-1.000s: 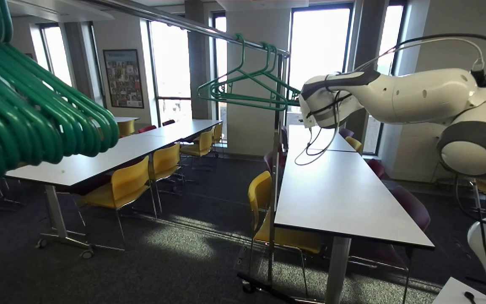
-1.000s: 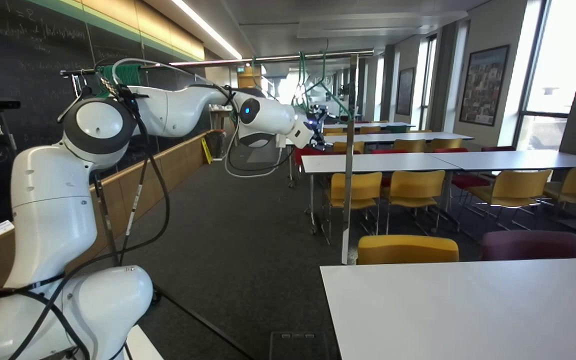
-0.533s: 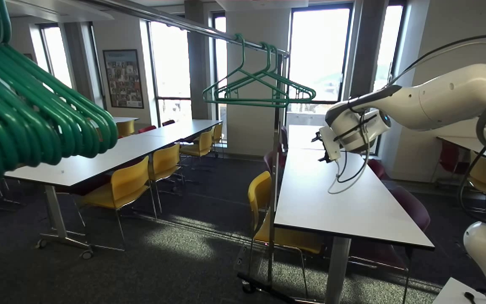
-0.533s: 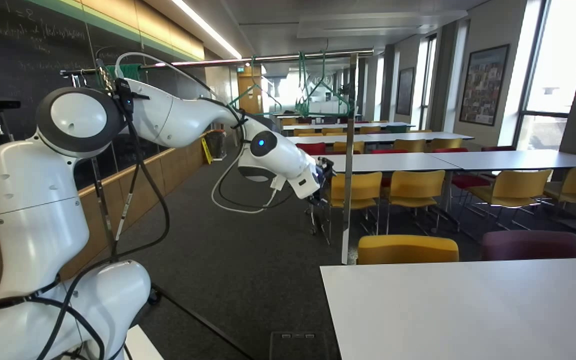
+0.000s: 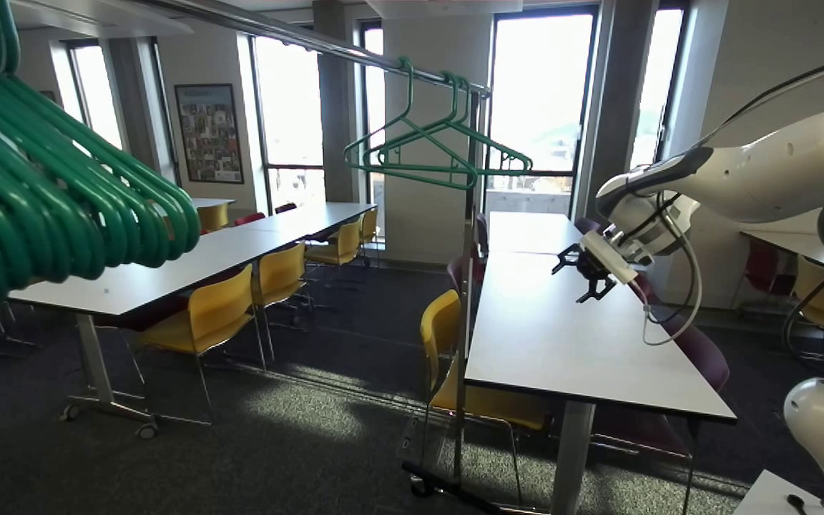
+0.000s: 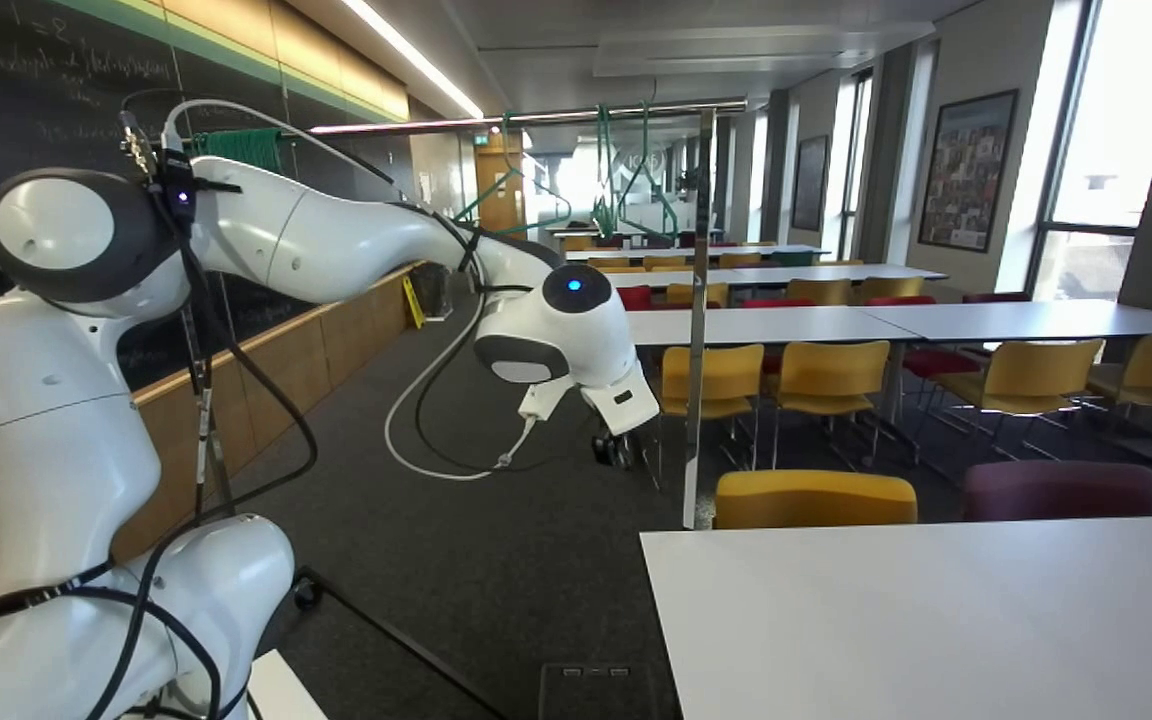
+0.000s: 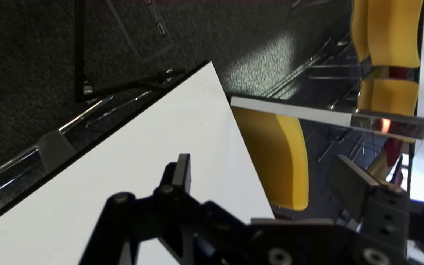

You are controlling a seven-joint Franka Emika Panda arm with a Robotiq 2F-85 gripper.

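My gripper (image 5: 569,285) is open with nothing between its fingers. In the wrist view its two fingers (image 7: 269,173) stand wide apart, with a white table (image 7: 123,154) and a yellow chair (image 7: 274,158) showing beyond them. It points down and is partly hidden behind the wrist in an exterior view (image 6: 612,452). Three green hangers (image 5: 419,172) hang by their hooks from a metal rail (image 5: 340,50), above the gripper and apart from it. They also show behind the arm in an exterior view (image 6: 604,190).
The rail's silver upright (image 6: 699,350) stands near the gripper, beside the table corner, and crosses the wrist view (image 7: 293,110). A dense bunch of green hangers (image 5: 61,186) hangs farther along the rail. A cable (image 6: 436,470) loops below the wrist. More tables (image 5: 240,236) and yellow chairs (image 5: 222,307) stand around.
The arm has drawn back from the hangers and down, away from the rail, and the gripper has tilted downward. The hangers have swung on the rail.
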